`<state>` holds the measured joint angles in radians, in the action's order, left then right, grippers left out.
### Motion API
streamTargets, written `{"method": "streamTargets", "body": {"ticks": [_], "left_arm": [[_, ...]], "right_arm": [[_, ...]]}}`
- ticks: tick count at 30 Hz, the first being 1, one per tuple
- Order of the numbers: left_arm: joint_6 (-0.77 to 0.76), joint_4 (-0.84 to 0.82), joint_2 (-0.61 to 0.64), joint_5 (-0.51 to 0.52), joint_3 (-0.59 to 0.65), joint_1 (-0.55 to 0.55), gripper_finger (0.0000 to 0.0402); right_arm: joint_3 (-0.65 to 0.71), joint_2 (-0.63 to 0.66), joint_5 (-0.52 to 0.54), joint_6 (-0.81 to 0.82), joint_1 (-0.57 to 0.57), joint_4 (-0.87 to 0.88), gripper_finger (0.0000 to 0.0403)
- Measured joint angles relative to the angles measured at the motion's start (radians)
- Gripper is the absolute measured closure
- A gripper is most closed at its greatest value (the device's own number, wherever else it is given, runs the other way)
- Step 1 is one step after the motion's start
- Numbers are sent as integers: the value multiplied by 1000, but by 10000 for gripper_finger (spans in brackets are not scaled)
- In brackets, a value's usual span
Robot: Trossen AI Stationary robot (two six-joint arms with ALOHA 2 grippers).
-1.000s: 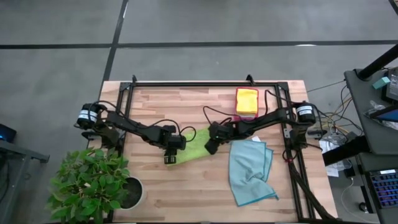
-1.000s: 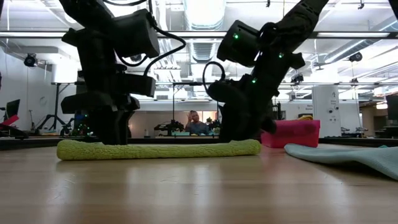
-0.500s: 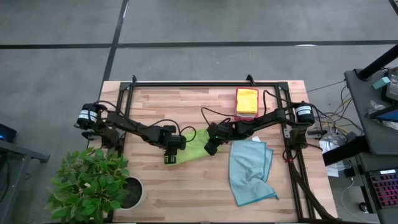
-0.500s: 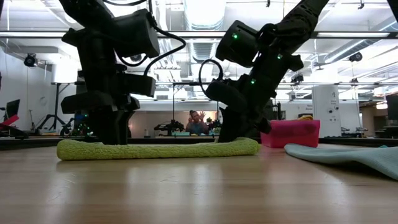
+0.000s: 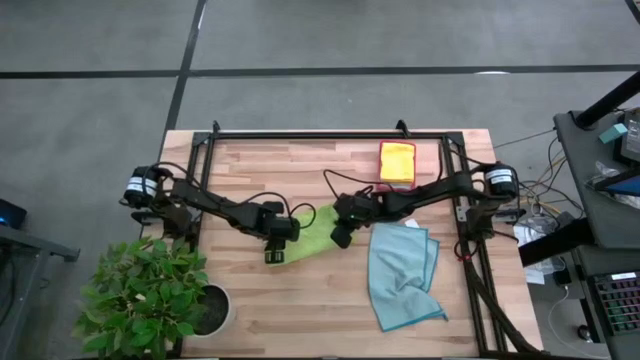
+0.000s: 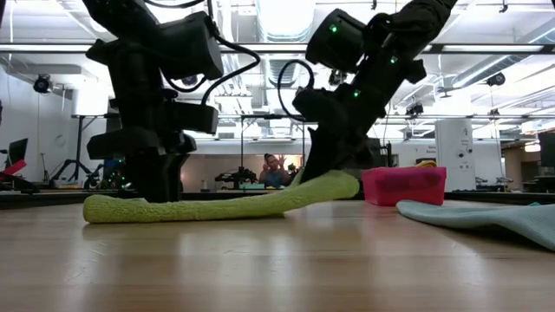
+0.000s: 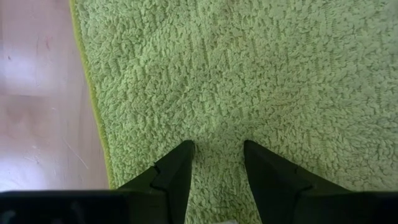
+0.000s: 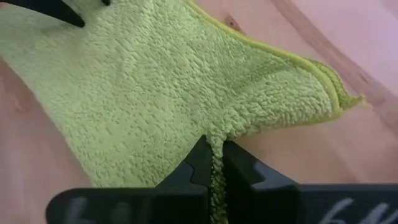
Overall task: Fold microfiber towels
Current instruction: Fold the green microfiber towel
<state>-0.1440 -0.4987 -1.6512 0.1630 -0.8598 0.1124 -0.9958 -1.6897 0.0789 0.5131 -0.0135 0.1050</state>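
A lime green microfiber towel lies mid-table between my two grippers. My left gripper stands on its left end, fingers apart and pointing steeply down. At the towel's right end, my right gripper is shut on the cloth and holds that end off the wood. A light blue towel lies crumpled at the right. A yellow towel sits in the pink-red tray at the back. My left gripper sets both fingertips down on the towel's flat upper face close to its left edge, from above. The cloth between the fingers lies flat, not gathered. My right gripper pinches the towel's right edge between its two fingers, a short way from a corner. It comes slanting down from the table's right. That end rides raised and bunched at the pinch; the rest slopes down to the table.
A potted plant stands at the table's near left corner. A black frame rail runs along the far edge. Bare wood lies in front of the green towel. A person shows far off in the room.
My right gripper has shut on the towel's right edge and risen, rolling a little. The towel's right end has come up off the table, while its left end stays flat under my left gripper.
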Motion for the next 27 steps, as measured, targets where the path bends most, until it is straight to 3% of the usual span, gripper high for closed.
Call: {"method": "streamTargets", "body": {"ticks": [7,27], "left_arm": [[5,3,-3,60,-16,-1,267],[47,-84,80,82,-29,-1,267]], "right_arm": [[0,53,1,-8,0,78,394],[-99,96,24,-15,-26,472,394]]}}
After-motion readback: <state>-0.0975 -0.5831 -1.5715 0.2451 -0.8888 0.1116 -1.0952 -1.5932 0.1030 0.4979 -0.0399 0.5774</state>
